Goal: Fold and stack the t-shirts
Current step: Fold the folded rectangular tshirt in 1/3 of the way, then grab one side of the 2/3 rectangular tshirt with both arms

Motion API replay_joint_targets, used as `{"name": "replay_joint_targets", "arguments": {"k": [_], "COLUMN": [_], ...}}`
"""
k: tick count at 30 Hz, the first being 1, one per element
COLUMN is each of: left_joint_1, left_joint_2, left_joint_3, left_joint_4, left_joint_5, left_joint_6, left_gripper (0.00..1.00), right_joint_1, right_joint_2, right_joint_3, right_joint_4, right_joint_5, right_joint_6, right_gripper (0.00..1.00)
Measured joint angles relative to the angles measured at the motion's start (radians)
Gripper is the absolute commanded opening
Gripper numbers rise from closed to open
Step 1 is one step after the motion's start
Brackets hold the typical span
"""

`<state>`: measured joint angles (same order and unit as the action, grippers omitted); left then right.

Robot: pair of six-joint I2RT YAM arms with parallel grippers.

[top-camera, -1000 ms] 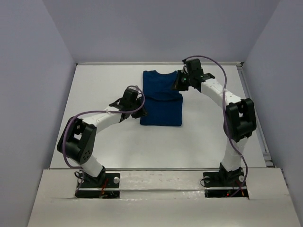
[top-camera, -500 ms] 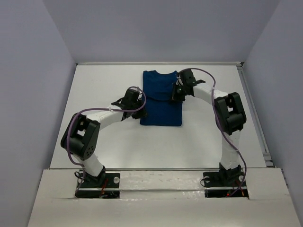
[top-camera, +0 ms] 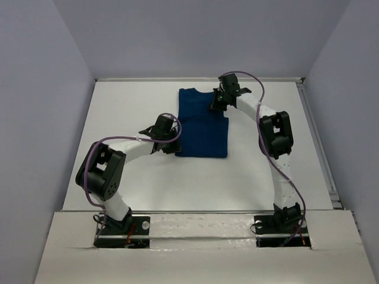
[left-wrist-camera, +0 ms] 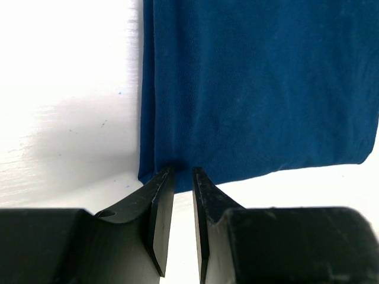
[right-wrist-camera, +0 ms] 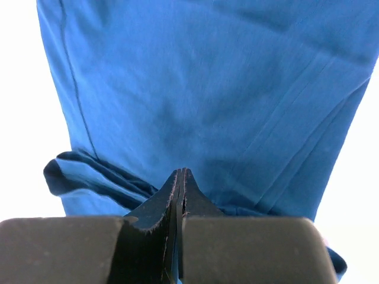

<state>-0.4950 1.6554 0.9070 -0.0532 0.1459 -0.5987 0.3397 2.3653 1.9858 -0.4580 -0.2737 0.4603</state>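
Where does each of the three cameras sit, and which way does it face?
Top external: above and behind the arm bases, looking down at the white table and the folded dark navy blue cloth t-shirt; both arms show whole.
Left wrist: on the left gripper, looking along its narrowly parted fingers at the t-shirt's corner.
Right wrist: on the right gripper, looking past its shut fingers at creased cloth.
Shared: all three show the t-shirt; the top view also shows both grippers.
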Motion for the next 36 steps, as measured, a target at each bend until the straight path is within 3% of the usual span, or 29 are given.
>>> {"name": "replay_joint_targets", "arguments": {"k": [4,6,8,10,11,12,13,16,19,23,26,27,28,29,30,31,33,36], "left_joint_1": [0.011,0.030,0.069,0.112,0.131,0.139,0.142,0.136,0.135,0.132,0.132,0.132,0.132,0.132,0.132,0.132,0.132,0.132], "left_joint_2": [-0.024,-0.054,-0.092,-0.125,-0.138,-0.145,-0.149,-0.156,-0.156,-0.151,-0.143,-0.138,-0.133,-0.127,-0.120,-0.116,-0.105,-0.084], "left_joint_3": [0.003,0.003,0.003,0.003,0.002,-0.003,-0.010,-0.072,-0.137,-0.166,-0.166,-0.166,-0.166,-0.168,-0.171,-0.175,-0.181,-0.182], "left_joint_4": [-0.034,-0.048,-0.057,-0.062,-0.062,-0.055,-0.051,-0.027,-0.018,-0.010,0.028,0.042,0.054,0.066,0.081,0.090,0.103,0.123], "left_joint_5": [-0.002,-0.002,0.004,0.003,0.005,0.008,0.014,0.058,0.092,0.135,0.158,0.167,0.173,0.180,0.189,0.193,0.203,0.216], "left_joint_6": [0.015,0.029,0.045,0.062,0.069,0.075,0.077,0.078,0.071,0.061,0.051,0.047,0.042,0.037,0.031,0.027,0.016,0.006], "left_gripper": [0.31,0.35,0.38,0.41,0.42,0.43,0.43,0.44,0.44,0.48,0.51,0.51,0.51,0.51,0.51,0.51,0.50,0.49], "right_joint_1": [-0.011,-0.013,-0.013,-0.013,-0.013,-0.013,-0.013,-0.013,-0.012,-0.012,-0.017,-0.017,-0.017,-0.017,-0.017,-0.017,-0.016,-0.016], "right_joint_2": [-0.069,-0.179,-0.294,-0.509,-0.571,-0.642,-0.698,-0.818,-0.776,-0.646,-0.638,-0.638,-0.639,-0.643,-0.657,-0.669,-0.716,-0.788], "right_joint_3": [-0.063,-0.186,-0.303,-0.501,-0.558,-0.634,-0.691,-0.900,-1.046,-1.093,-1.102,-1.103,-1.104,-1.108,-1.116,-1.119,-1.137,-1.168], "right_joint_4": [0.026,0.026,0.064,0.093,0.129,0.175,0.189,0.266,0.279,0.277,0.299,0.304,0.307,0.308,0.310,0.309,0.308,0.311], "right_joint_5": [0.005,0.019,0.032,0.027,0.021,0.006,-0.007,-0.063,-0.098,-0.120,-0.129,-0.129,-0.129,-0.129,-0.129,-0.127,-0.111,-0.104], "right_joint_6": [0.007,0.014,0.029,0.047,0.057,0.066,0.074,0.104,0.113,0.117,0.117,0.117,0.117,0.119,0.121,0.123,0.129,0.141], "right_gripper": [0.02,0.17,0.25,0.34,0.34,0.14,0.00,0.00,0.00,0.00,0.01,0.06,0.22,0.33,0.51,0.59,0.71,0.73]}}
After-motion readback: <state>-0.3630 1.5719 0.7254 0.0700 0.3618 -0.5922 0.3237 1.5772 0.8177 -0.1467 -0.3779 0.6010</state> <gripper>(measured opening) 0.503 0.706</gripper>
